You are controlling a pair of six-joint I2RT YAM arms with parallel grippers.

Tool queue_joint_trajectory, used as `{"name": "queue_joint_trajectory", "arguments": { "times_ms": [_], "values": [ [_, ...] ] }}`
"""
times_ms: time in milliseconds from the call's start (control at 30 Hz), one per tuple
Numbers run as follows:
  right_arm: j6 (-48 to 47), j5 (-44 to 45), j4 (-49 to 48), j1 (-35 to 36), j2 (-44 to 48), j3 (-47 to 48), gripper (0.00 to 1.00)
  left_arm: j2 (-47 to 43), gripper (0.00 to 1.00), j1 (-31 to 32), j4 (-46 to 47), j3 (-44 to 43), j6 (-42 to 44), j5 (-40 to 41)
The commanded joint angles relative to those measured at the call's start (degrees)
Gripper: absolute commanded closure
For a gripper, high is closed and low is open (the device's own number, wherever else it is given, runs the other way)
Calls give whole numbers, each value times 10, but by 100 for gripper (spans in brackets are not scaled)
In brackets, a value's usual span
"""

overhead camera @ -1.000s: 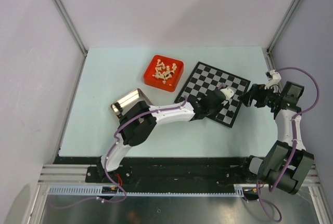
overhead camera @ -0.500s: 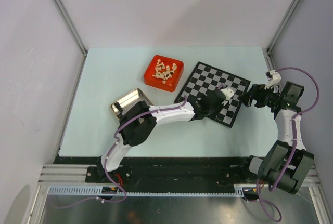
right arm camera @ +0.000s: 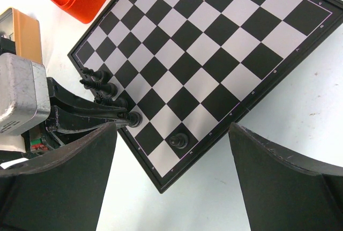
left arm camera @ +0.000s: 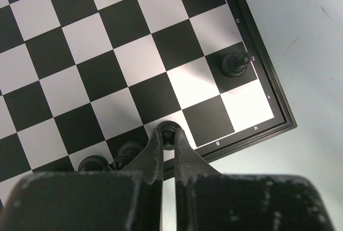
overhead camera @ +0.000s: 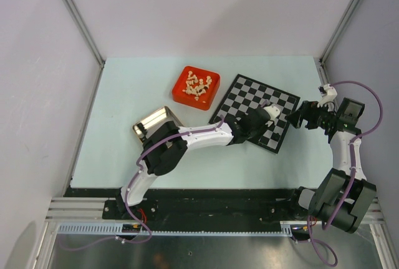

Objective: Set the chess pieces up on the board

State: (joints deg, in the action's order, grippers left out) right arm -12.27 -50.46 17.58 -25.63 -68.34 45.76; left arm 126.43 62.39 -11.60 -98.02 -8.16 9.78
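currently the left arm reaches across the lower middle of the top view, low over the board. left gripper is pinched narrow on a black piece at an edge square. two more black pieces sit just left of it, a lone pawn at right near the corner. right gripper hovers off the board's right edge, jaws wide, holding nothing. board lies skewed on a pale table. red tray of cream pieces is to its upper left, metal tin at left. grey walls around.
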Motion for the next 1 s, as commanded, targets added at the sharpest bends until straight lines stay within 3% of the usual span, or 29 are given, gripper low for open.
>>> {"name": "queue_joint_trajectory", "arguments": {
  "times_ms": [0,300,967],
  "values": [
    [-6,-10,-21,-2,0,-2,10,-34,97,-1,10,12,-13,-11],
    [-6,-11,-22,-2,0,-2,10,-35,96,-1,10,13,-14,-13],
    [-6,-14,-21,-3,-1,-2,10,-42,78,-1,10,10,-20,2]
  ]
}}
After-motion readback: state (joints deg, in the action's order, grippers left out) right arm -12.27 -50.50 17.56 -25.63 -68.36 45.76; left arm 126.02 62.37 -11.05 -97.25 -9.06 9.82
